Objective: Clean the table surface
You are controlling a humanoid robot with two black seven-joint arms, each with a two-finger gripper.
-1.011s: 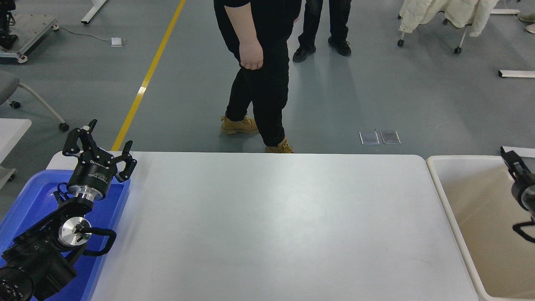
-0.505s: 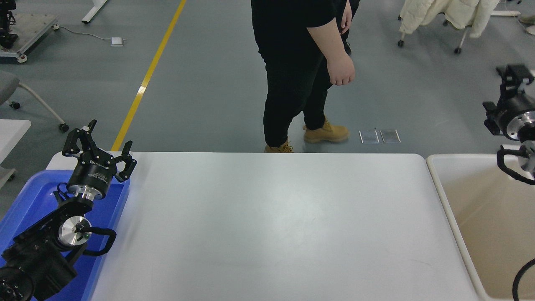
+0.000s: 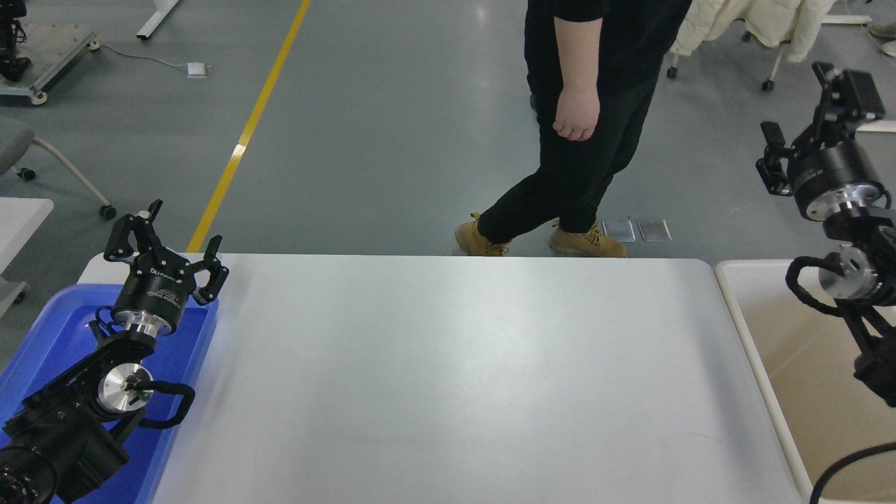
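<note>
Closest to the robot, the left arm sits parked at the lower left, stretched over a blue tray [image 3: 42, 336] that lies at the left end of the worktop [image 3: 455, 378]. Its left claw [image 3: 166, 245] points away toward the far edge with its fingers spread wide, grasping nothing. The white worktop itself fills the middle of the scene from the near edge out to its rounded far corners, wider by far than the tray beside it, its matte surface showing only a soft glare near the centre. Off its right end stands a beige bin [image 3: 805, 420], its pale rim just beside the worktop's edge. The right arm rises along the right side above that bin, cable looped at its wrist, and its right claw [image 3: 805, 119] is lifted high, out over the grey floor beyond the bin's far rim; the fingers stand apart with nothing between them. Past the far edge of the worktop a person [image 3: 595, 126] in black clothes and tan boots stands mid-stride, one hand [image 3: 575, 119] hanging loosely curled. Further back, a yellow line [image 3: 245, 133] runs across the floor.
</note>
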